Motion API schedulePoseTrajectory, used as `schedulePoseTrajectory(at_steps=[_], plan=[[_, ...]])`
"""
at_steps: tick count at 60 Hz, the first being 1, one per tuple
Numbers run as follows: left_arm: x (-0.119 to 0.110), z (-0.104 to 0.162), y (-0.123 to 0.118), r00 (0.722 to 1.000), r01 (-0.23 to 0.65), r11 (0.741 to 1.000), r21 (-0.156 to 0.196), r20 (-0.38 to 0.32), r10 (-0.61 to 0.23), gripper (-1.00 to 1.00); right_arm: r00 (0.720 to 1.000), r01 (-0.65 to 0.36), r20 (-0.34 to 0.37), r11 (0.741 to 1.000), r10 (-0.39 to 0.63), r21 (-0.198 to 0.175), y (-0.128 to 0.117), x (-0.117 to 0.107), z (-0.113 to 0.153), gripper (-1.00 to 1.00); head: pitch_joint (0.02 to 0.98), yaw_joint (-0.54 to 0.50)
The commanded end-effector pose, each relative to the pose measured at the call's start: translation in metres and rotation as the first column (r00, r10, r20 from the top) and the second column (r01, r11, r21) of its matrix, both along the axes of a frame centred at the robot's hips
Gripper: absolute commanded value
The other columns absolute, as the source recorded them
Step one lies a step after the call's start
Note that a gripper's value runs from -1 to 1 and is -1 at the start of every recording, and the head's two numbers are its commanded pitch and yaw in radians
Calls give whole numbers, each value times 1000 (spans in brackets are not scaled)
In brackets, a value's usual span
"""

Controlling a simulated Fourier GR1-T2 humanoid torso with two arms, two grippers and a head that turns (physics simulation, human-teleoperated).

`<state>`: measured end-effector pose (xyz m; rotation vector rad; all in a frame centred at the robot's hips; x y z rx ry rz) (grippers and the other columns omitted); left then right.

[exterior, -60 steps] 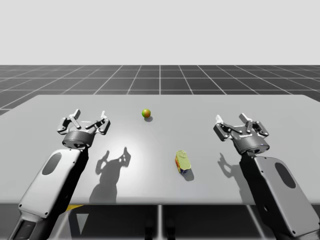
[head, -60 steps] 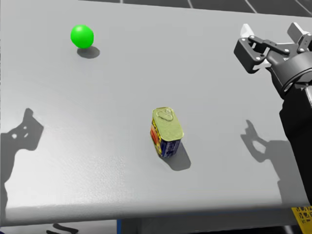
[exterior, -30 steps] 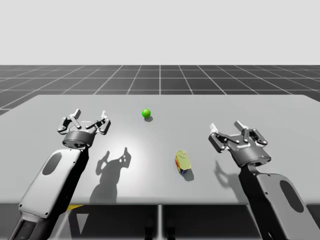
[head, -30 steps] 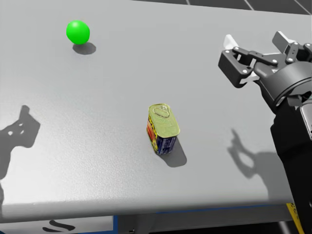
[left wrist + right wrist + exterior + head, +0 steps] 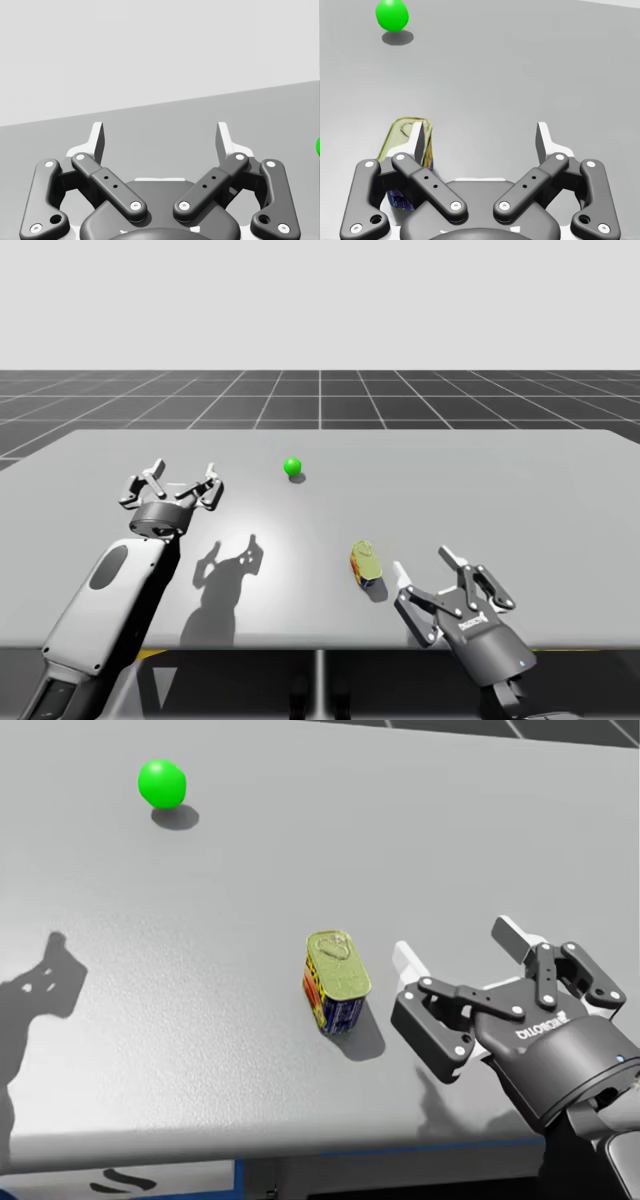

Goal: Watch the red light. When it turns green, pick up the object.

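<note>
The light, a small ball (image 5: 292, 466) far back on the table, glows green (image 5: 162, 783). A small rectangular can (image 5: 366, 566) with a gold lid and red and blue sides stands upright near the front edge (image 5: 337, 980). My right gripper (image 5: 424, 565) hovers open just right of the can (image 5: 458, 946), not touching it. In the right wrist view the can (image 5: 405, 145) lies ahead, partly behind one finger and mostly outside the gap of the gripper (image 5: 481, 137). The green ball (image 5: 392, 14) is far ahead. My left gripper (image 5: 183, 470) is open over the table's left side, holding nothing (image 5: 160, 137).
The grey table (image 5: 500, 490) is bare apart from the ball and the can. Its front edge (image 5: 300, 1145) runs close under my right gripper. A dark tiled floor stretches behind the table.
The ball went from part red to full green. My right arm pulled back toward the front edge and left, close to the can. My head turned slightly. The left arm barely moved.
</note>
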<state>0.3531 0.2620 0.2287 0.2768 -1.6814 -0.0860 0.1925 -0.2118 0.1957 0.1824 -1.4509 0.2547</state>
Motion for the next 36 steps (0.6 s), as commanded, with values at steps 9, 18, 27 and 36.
schedulePoseTrajectory(at_steps=[9,18,27,36], plan=[[1,-3,-3,1000,5,1000,8,-7,-5,-1000,991,-97,-76,989,106,109,30,-35,-32,-1000,895,-163],[1,-4,-4,1000,6,1000,8,-8,-6,-1000,986,-114,-103,981,131,156,41,-37,-42,-1000,896,-167],[1,-3,-4,1000,6,1000,8,-8,-6,-1000,986,-86,-130,984,106,156,52,-31,-54,-1000,897,-168],[1,-3,-4,1000,6,1000,8,-8,-6,-1000,993,-16,-118,995,28,97,61,-16,-62,-1000,898,-167]])
